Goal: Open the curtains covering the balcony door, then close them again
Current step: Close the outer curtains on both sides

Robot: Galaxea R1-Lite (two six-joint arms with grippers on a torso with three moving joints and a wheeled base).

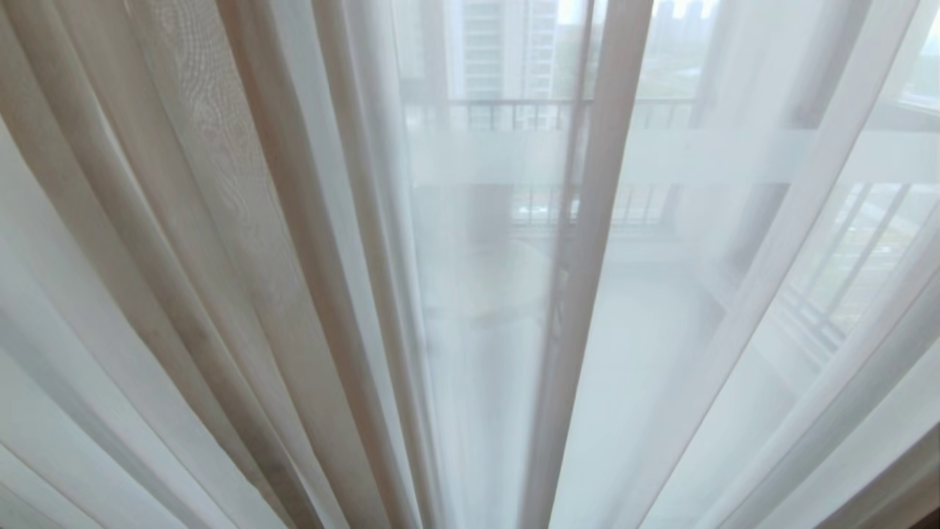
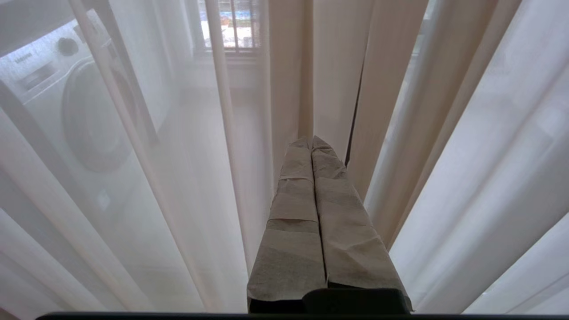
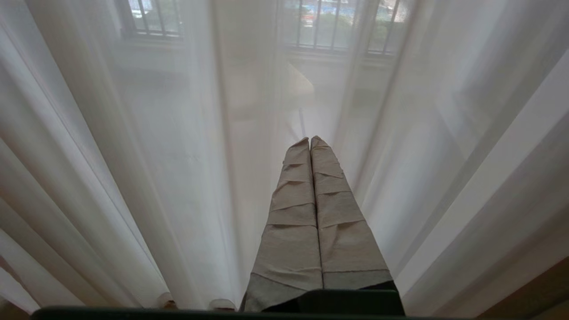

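Right in front of the robot hang the curtains (image 1: 242, 242), drawn across the door. Both the left gripper (image 2: 310, 141) and right gripper (image 3: 310, 141) are pressed together, holding nothing. Opening hasn't begun; next, one must grab a curtain edge and pull sideways.

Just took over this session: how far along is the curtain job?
Nothing looks done: the curtains hang drawn across the balcony door, seen only through the sheer cloth. Nothing is in hand: the left gripper and right gripper are shut and empty, tips close to the folds; contact is unclear. Whether the opening pass already happened cannot be told, so assume opening and closing both remain.
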